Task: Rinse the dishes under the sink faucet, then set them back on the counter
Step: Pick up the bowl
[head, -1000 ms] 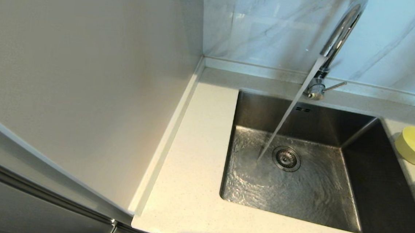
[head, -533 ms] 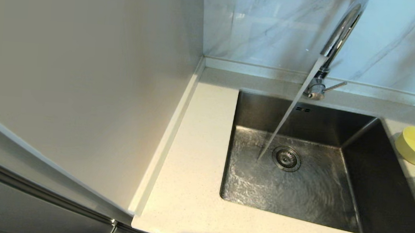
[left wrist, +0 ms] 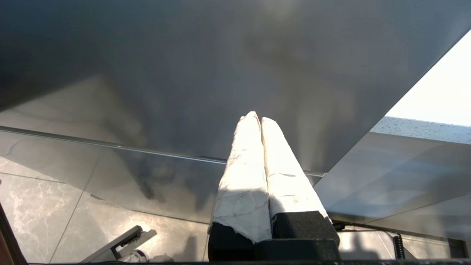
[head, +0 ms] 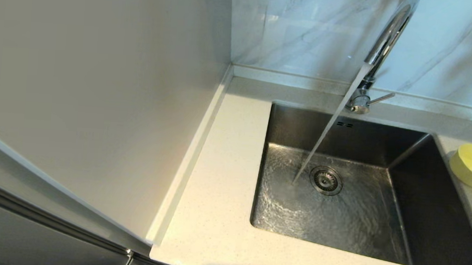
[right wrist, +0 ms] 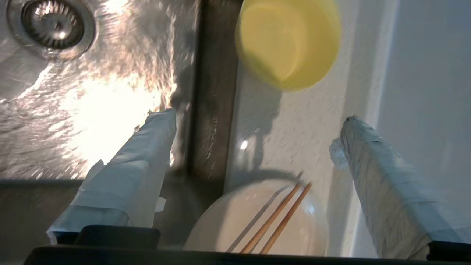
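While water pours from the tall chrome gooseneck faucet into the square stainless steel sink, the dishes wait on the off-white speckled bench just right of the sink. The right hand hangs above that strip with its fingers spread wide and empty, likely lining up on the pale yellow round bowl. Nearer the wrist, brown wooden chopsticks rest across a white round dish. The left hand, pressed together, is parked away from the sink.

The bowl sits on the counter right of the sink — faucet behind the basin.
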